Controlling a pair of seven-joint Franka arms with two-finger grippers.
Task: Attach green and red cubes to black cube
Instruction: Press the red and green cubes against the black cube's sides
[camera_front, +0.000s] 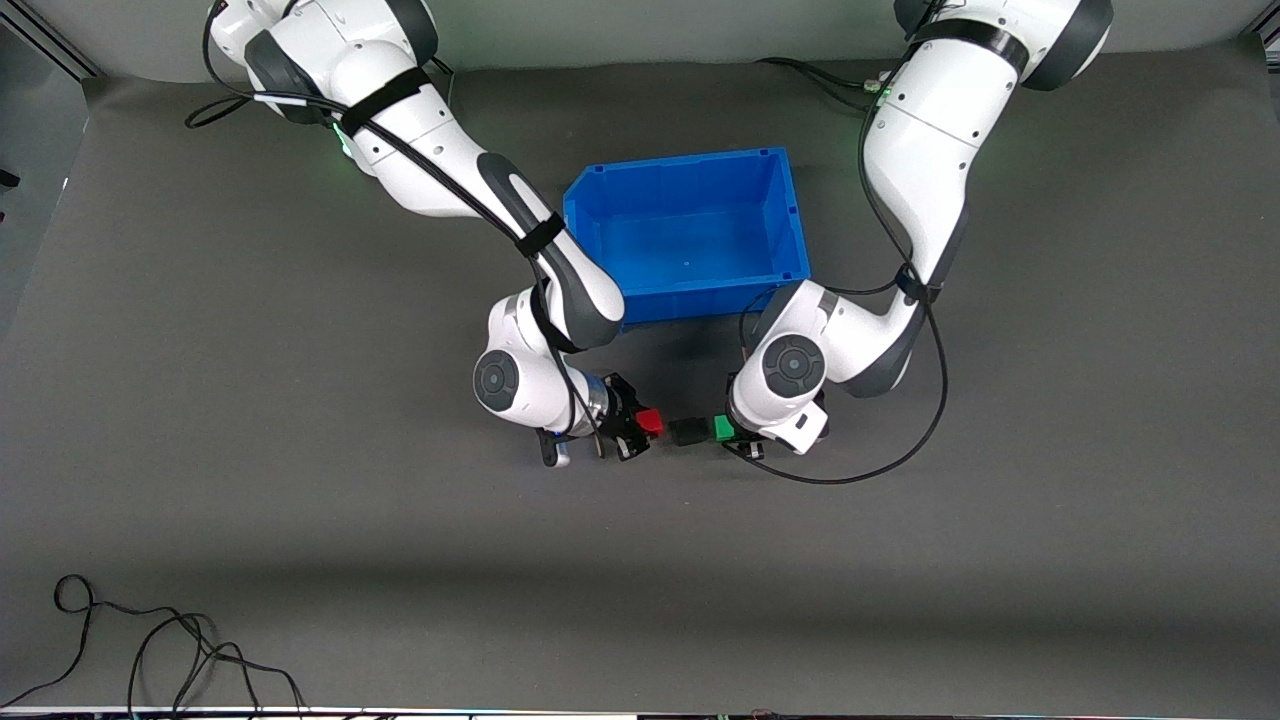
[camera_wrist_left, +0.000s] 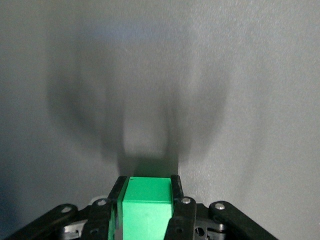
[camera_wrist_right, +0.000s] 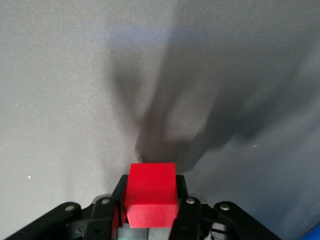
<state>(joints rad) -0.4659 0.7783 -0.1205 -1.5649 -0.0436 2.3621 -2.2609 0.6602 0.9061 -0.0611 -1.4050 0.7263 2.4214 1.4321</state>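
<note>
Black cube sits on the table, nearer the front camera than the blue bin. Green cube looks touching it, clamped by the left end effector; the right end effector grips the red cube just beside (a small gap remains) — open table all around.

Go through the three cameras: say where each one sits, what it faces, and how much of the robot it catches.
Front view: high across the table, facing both arms, the blue bin and the black cube.
Left wrist view: on the left arm, facing the mat; left claw shut on the green cube.
Right wrist view: on the right arm, facing the mat; right claw shut on the red cube.
Shared: the front view also shows both held cubes.
</note>
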